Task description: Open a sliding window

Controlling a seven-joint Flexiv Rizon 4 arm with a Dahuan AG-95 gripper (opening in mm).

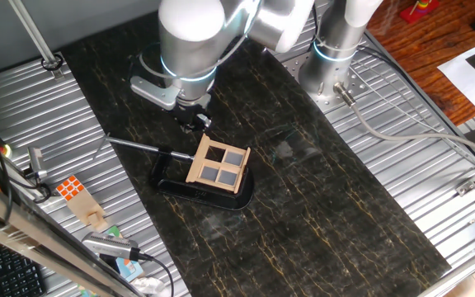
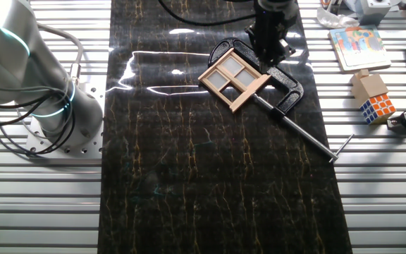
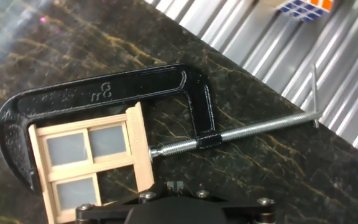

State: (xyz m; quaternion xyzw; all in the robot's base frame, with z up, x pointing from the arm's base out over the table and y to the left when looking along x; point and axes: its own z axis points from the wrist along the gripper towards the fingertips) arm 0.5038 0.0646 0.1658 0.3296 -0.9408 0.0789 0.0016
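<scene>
On the dark marbled mat, seen from three sides:

Window: the small tan wooden window (image 1: 218, 164) (image 2: 234, 77) (image 3: 91, 163) with a cross divider and three grey panes and one empty opening sits near the middle of the mat (image 1: 303, 190) (image 2: 210, 176) (image 3: 55, 56), tilted up on one edge.
Holder: a glossy black C-clamp (image 1: 192, 188) (image 2: 287, 92) (image 3: 104, 93) grips the frame; its threaded screw (image 3: 253, 127) presses against the frame's side.
Screw handle: a thin metal rod (image 1: 138, 145) (image 2: 309, 137) runs out from the clamp towards the mat's edge.
Gripper: the gripper (image 1: 193, 120) (image 2: 268, 42) hangs just above the window's far edge, beside the clamp; it does not touch the frame.
Jaws: the fingertips are pressed together, with nothing between them.
Hand view: only the black underside of the hand shows at the bottom edge.
Cube: an orange-and-white tiled cube (image 1: 71, 188) (image 2: 376, 106) (image 3: 303, 7) rests on the ribbed metal table (image 1: 435, 181) (image 2: 41, 204), well apart from the window.
</scene>
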